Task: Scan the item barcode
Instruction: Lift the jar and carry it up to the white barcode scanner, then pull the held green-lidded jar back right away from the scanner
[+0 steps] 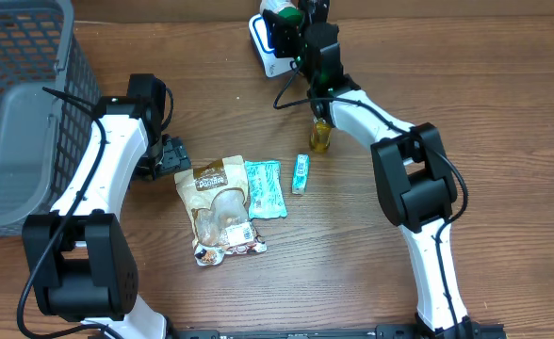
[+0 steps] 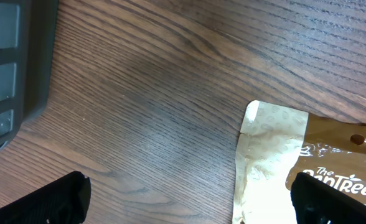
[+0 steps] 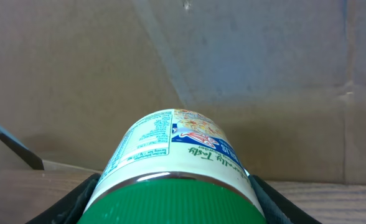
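The item is a white jar with a green lid (image 3: pixel 177 155), its printed label facing up in the right wrist view. My right gripper (image 3: pixel 177 202) is shut on it, a black finger pressed against each side near the lid. Overhead, the right gripper (image 1: pixel 292 26) holds the jar (image 1: pixel 284 17) at the table's far edge, right above the white and blue barcode scanner (image 1: pixel 262 49). No barcode shows on the jar in any view. My left gripper (image 1: pixel 176 158) hangs open over the table, its fingers wide apart with bare wood between them (image 2: pixel 189 205).
A brown snack pouch (image 1: pixel 222 207) lies mid-table, its corner (image 2: pixel 276 162) beside my left gripper's right finger. Two teal packets (image 1: pixel 265 188) (image 1: pixel 301 174) and a small yellow bottle (image 1: pixel 320 137) lie nearby. A grey basket (image 1: pixel 23 113) stands at the left.
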